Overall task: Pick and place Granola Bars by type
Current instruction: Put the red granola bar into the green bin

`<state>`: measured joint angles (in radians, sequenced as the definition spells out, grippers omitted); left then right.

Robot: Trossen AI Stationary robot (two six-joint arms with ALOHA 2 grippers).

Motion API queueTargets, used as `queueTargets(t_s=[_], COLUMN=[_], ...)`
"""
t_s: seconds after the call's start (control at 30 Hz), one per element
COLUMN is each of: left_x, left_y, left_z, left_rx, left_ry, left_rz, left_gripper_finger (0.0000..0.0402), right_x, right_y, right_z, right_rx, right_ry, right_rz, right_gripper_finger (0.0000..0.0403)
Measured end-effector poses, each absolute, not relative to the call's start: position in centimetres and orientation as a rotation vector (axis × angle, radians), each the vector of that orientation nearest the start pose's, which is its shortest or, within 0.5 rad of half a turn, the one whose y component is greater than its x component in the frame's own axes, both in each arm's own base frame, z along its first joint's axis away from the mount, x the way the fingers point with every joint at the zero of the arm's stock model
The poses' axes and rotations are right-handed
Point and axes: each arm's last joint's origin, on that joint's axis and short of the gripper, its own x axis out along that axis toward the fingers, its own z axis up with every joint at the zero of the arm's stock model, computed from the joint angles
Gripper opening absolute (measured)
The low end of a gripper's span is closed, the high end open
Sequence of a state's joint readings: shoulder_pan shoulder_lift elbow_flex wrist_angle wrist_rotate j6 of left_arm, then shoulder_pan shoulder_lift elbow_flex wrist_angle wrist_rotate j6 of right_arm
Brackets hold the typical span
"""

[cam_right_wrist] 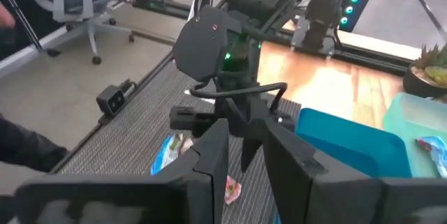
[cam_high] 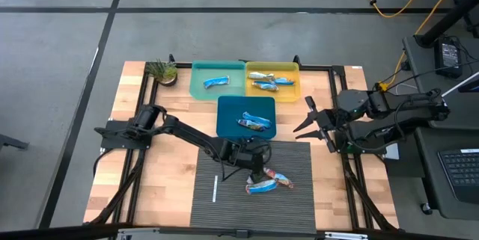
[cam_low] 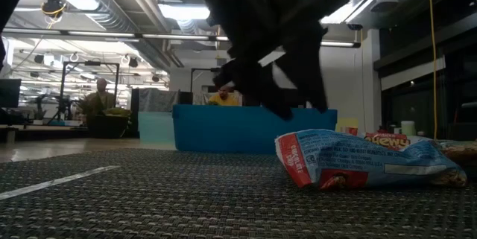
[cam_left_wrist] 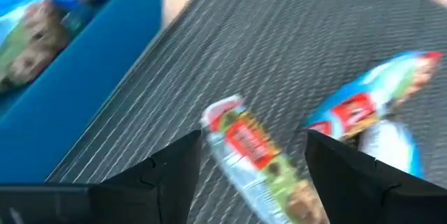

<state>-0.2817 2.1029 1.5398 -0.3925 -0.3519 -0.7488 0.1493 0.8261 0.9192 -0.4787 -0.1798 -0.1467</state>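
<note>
Granola Bars [cam_high: 268, 184] in crinkly foil wrappers, 2 or 3 of them, lying in a loose cluster on the dark ribbed mat [cam_high: 224, 202] at about 6 o'clock of the table, toward 5 o'clock from the mat's middle. Judged light, soft-cornered and slippery, wrapper likely to crush or slide under a hard pinch; best taken across the narrow middle of 1 bar, away from the flared sealed ends.

Left gripper [cam_high: 258, 171] hovering just above the cluster, fingers spread wide. Seen from its wrist, a green and red bar [cam_left_wrist: 262, 161] lying between the 2 dark fingers, long axis slanted, not yet touched on either side. Blue and red bar [cam_left_wrist: 363, 105] just outside 1 finger, near enough to be nudged on the way down.

Other bars already sorted: 1 in the teal tray [cam_high: 202, 90] at 11 o'clock, several in the yellow tray [cam_high: 292, 68] at 12 o'clock, 1 or 2 in the blue tray [cam_high: 228, 120] near centre.

Right gripper [cam_high: 318, 124] waiting at 3 o'clock, fingers parted with only a narrow gap, holding nothing. Thin white stick [cam_high: 215, 189] on the mat at 7 o'clock, well apart.
</note>
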Motion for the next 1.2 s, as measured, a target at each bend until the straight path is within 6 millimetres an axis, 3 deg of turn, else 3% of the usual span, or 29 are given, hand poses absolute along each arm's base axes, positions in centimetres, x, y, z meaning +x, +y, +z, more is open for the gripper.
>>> queueTargets(t_s=[0.4,0.7,1.2], left_x=[43.0,43.7,44.2], left_y=[-10.9,-11.1,-10.6], left_z=[16.9,14.7,14.9], left_rx=[-0.466,-0.520,-0.552], left_ry=[0.920,0.945,0.906], left_rz=[0.358,0.337,0.335], left_gripper_finger=[0.0242,0.0242,0.0242], right_x=[16.5,16.4,16.3], right_y=[3.0,3.0,3.0], right_z=[34.1,34.0,33.7], right_rx=[-0.160,-0.182,-0.203], right_ry=[0.391,0.402,0.434], right_rz=[0.357,0.363,0.370], right_gripper_finger=[0.0092,0.0092,0.0092])
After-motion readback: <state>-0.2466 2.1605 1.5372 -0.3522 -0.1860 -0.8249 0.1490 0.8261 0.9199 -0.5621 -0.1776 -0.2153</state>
